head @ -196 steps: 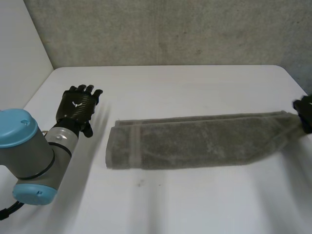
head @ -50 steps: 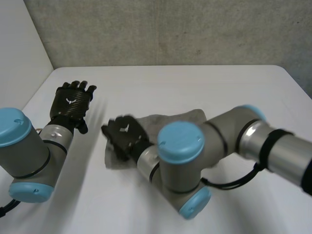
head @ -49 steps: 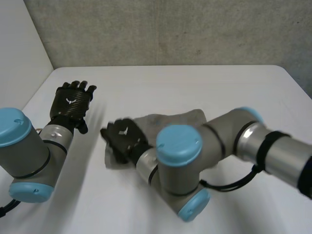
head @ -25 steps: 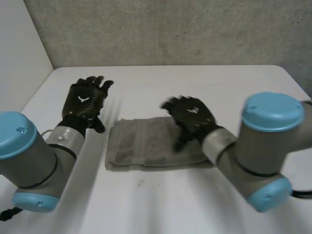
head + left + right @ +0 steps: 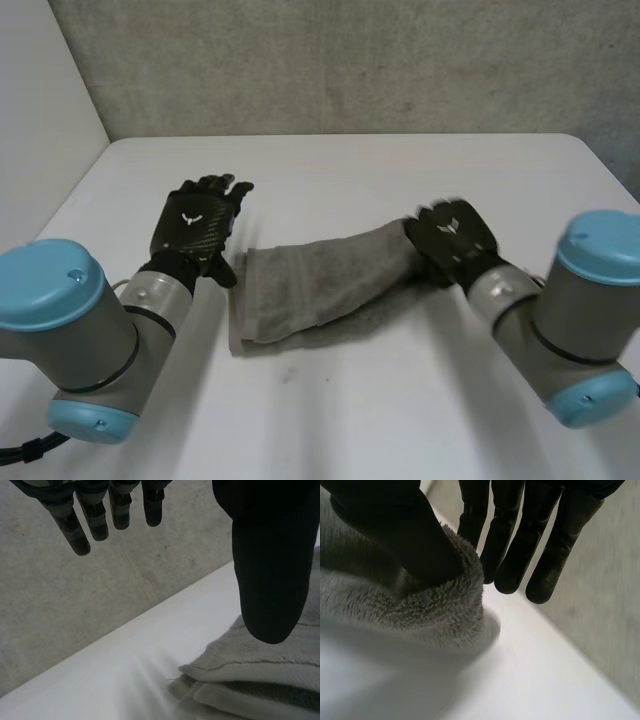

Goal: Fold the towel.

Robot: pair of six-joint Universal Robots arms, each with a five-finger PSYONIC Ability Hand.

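A grey towel (image 5: 320, 277) lies folded on the white table (image 5: 350, 170), its left end flat. Its right end is lifted and stretched toward my right hand (image 5: 455, 240). In the right wrist view the thumb (image 5: 405, 535) presses the towel's fluffy edge (image 5: 435, 605) against the straight fingers (image 5: 520, 545), so that hand is shut on the towel's right end. My left hand (image 5: 197, 222) hovers at the towel's left end with straight, spread fingers and holds nothing. In the left wrist view the layered towel edge (image 5: 260, 675) lies below the thumb (image 5: 270, 555).
A concrete wall (image 5: 350, 60) runs behind the table's far edge, and a white wall (image 5: 40, 110) stands at the left. My left arm's and right arm's blue-capped joints hang over the table's near side.
My right hand has moved to the right and now pinches the towel's end, drawing the upper layer out rightward and up. My left hand has shifted closer to the towel's left end.
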